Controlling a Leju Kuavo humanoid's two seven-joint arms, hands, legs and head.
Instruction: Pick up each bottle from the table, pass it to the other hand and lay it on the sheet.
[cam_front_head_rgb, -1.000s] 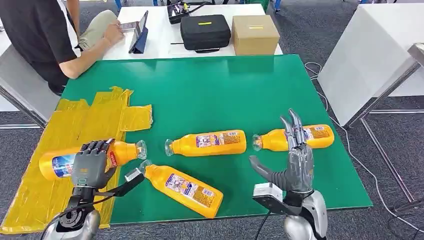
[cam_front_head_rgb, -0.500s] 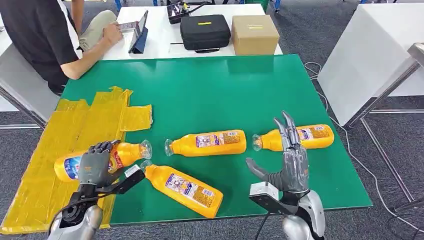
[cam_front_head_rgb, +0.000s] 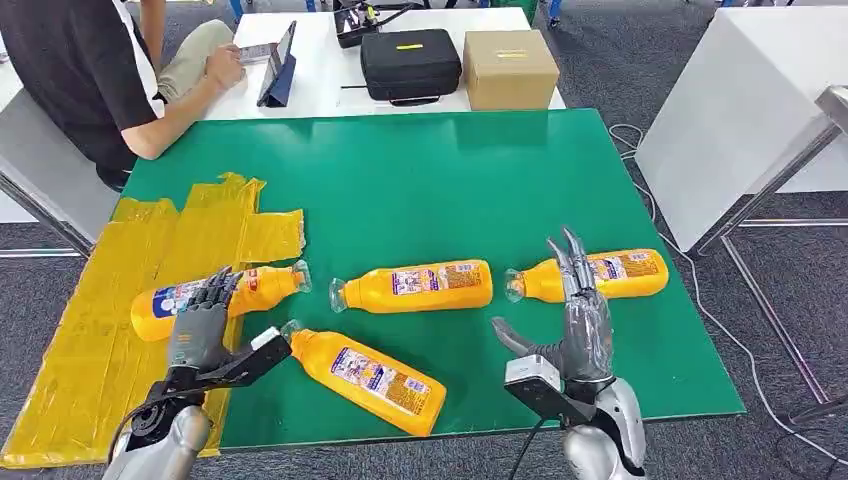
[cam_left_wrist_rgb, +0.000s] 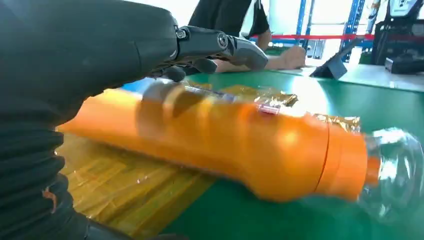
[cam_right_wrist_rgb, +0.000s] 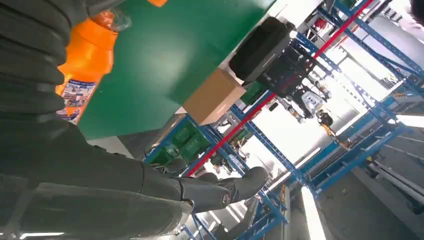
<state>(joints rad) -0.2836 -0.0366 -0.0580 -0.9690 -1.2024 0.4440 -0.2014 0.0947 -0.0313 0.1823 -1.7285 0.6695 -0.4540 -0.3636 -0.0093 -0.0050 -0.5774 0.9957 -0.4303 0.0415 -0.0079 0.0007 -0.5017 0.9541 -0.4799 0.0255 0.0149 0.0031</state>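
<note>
Several orange bottles with clear caps lie on the green table (cam_front_head_rgb: 450, 190). One bottle (cam_front_head_rgb: 160, 300) rests across the edge of the yellow sheet (cam_front_head_rgb: 100, 330), its neck over the green. My left hand (cam_front_head_rgb: 198, 325) hovers at its near side with fingers stretched over it, not gripping. In the left wrist view the bottle (cam_left_wrist_rgb: 225, 145) lies on the sheet (cam_left_wrist_rgb: 130, 185) under my extended fingers (cam_left_wrist_rgb: 220, 42). My right hand (cam_front_head_rgb: 582, 320) stands open, fingers straight, just in front of the rightmost bottle (cam_front_head_rgb: 625, 272). A middle bottle (cam_front_head_rgb: 415, 286) and a front bottle (cam_front_head_rgb: 370, 375) lie free.
A person sits at the far left with a phone and a tablet (cam_front_head_rgb: 278, 68). A black case (cam_front_head_rgb: 410, 62) and a cardboard box (cam_front_head_rgb: 510, 68) stand on the white table behind. The front bottle lies close to my left hand's thumb side.
My left hand carried the bottle forward and to the right, then uncurled its fingers and let it lie on the sheet's edge. The right hand shifted slightly left.
</note>
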